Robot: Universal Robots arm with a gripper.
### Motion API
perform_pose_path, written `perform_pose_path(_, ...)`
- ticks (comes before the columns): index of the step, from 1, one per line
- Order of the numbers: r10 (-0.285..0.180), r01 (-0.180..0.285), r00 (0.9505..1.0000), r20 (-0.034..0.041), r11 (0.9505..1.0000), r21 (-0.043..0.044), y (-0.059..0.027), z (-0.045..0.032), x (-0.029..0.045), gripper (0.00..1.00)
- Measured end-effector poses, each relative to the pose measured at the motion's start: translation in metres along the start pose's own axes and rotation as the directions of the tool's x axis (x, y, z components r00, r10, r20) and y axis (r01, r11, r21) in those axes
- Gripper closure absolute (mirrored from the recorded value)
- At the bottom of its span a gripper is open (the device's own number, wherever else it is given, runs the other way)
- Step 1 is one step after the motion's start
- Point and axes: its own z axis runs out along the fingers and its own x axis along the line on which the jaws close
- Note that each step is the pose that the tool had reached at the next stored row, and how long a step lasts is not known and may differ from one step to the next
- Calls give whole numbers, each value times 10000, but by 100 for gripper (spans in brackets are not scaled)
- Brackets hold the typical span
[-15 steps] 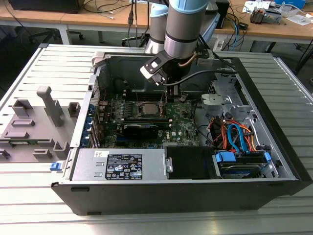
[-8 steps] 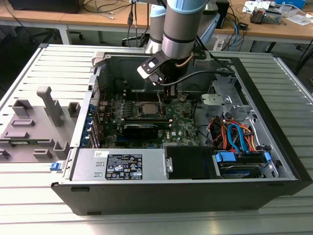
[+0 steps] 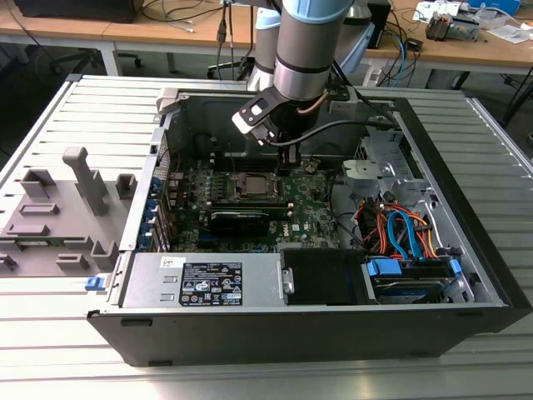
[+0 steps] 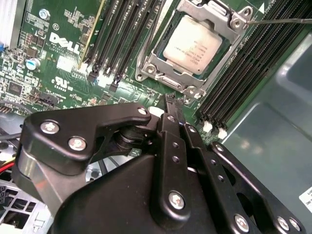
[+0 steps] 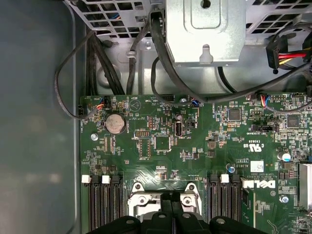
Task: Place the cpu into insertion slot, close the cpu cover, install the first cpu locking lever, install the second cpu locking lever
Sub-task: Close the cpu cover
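Note:
In the second wrist view the cpu (image 4: pixel 191 46), a silvery-grey square, lies flat in the insertion slot (image 4: pixel 171 83). The cpu cover (image 4: pixel 157 63) is down over it, framing it. A thin lever rod (image 4: pixel 280 21) runs out from the cover's corner. My gripper (image 4: pixel 169 101) is shut, with nothing seen between its black fingers (image 4: pixel 171 131). Its tip sits just off the socket's edge, close above the board. In the exterior view the gripper (image 3: pixel 287 158) hangs inside the case just at the exterior view's right of the insertion slot (image 3: pixel 253 186). The first wrist view has the gripper (image 5: pixel 172 199) between two lugs of the cpu cover (image 5: pixel 141 199).
Long black memory slots (image 4: pixel 119 44) flank the socket on both sides. A metal drive cage (image 5: pixel 204 29) and black cables (image 5: pixel 161 53) stand beyond the green board (image 5: pixel 161 141). The power supply (image 3: pixel 208 282) and case walls (image 3: pixel 450 175) hem the board in. A grey fixture (image 3: pixel 58 208) sits outside the case.

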Motion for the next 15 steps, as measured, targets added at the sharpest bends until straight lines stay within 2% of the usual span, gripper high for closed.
perform_pose_path(15, -1, 1, 10000, 0, 10000, 0, -108, 3, -1, 89)
